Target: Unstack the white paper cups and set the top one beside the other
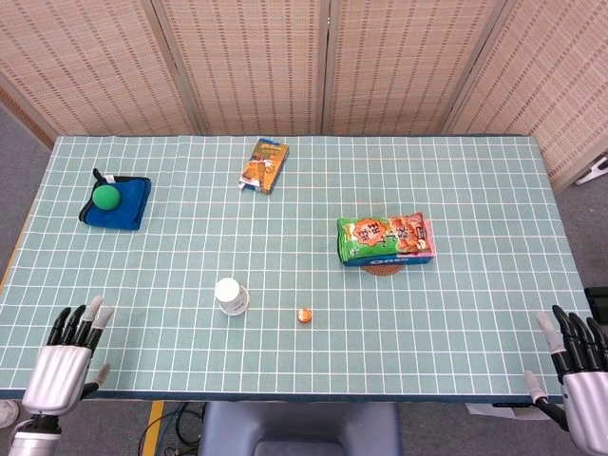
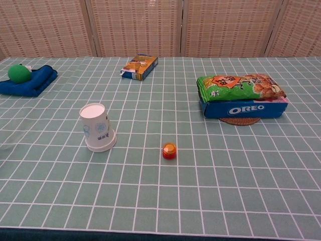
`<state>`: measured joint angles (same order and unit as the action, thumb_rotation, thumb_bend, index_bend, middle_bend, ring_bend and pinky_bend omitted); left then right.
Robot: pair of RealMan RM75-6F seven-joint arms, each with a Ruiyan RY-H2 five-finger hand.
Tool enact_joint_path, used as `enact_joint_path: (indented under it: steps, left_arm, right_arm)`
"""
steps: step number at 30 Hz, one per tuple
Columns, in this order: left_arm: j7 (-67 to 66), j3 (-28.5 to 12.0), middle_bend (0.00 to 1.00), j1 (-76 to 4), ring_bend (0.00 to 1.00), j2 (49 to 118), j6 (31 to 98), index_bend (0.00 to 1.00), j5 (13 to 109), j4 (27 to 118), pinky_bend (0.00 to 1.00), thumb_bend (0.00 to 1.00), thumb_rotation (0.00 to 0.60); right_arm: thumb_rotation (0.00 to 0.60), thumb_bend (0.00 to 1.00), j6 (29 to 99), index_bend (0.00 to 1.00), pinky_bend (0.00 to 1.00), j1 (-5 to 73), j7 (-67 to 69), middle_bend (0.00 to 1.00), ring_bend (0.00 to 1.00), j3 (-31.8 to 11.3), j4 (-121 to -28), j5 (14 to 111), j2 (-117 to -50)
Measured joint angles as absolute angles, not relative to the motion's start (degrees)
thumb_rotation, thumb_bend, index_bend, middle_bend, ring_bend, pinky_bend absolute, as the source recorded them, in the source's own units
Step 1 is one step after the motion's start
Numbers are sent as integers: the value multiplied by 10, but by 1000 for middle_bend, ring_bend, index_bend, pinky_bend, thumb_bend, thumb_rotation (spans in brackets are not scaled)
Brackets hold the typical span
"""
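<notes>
The white paper cups (image 1: 231,295) (image 2: 97,127) stand stacked upside down on the green gridded table, left of centre, with blue print on the side. My left hand (image 1: 65,359) hovers at the table's near left corner, fingers apart and holding nothing. My right hand (image 1: 581,374) sits at the near right corner, fingers spread and empty. Both hands are far from the cups and neither shows in the chest view.
A small orange and red cap (image 1: 304,315) (image 2: 169,150) lies right of the cups. An Oreo box with a green snack bag (image 1: 385,238) (image 2: 242,95) sits on a coaster at right. A small carton (image 1: 264,164) lies at the back, a green ball on a blue cloth (image 1: 115,200) at far left.
</notes>
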<state>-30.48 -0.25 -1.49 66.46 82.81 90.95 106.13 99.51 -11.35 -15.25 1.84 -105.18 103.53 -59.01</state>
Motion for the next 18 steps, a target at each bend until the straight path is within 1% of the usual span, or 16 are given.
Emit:
enact_joint_path:
  steps: [5, 9, 14, 18]
  left_arm:
    - [-372, -19, 0, -47, 0, 650, 781, 102, 862, 1135, 0, 295, 600]
    - [-422, -42, 0, -88, 0, 646, 732, 133, 799, 1184, 0, 295, 600]
    - [-446, -79, 0, -147, 0, 649, 683, 138, 700, 1206, 0, 295, 600]
    - [-486, -110, 0, -214, 0, 661, 655, 147, 606, 1214, 0, 295, 600]
  right_arm:
    - [600, 310, 963, 7, 0, -95, -146, 0, 0, 10, -1058, 1009, -583]
    - [600, 310, 950, 7, 0, -85, -135, 0, 0, 3, -1061, 988, -576]
    - [600, 310, 950, 8, 0, -82, -106, 0, 0, -3, -1064, 972, -564]
    - [600, 310, 950, 7, 0, -79, -84, 0, 0, -8, -1063, 954, -553]
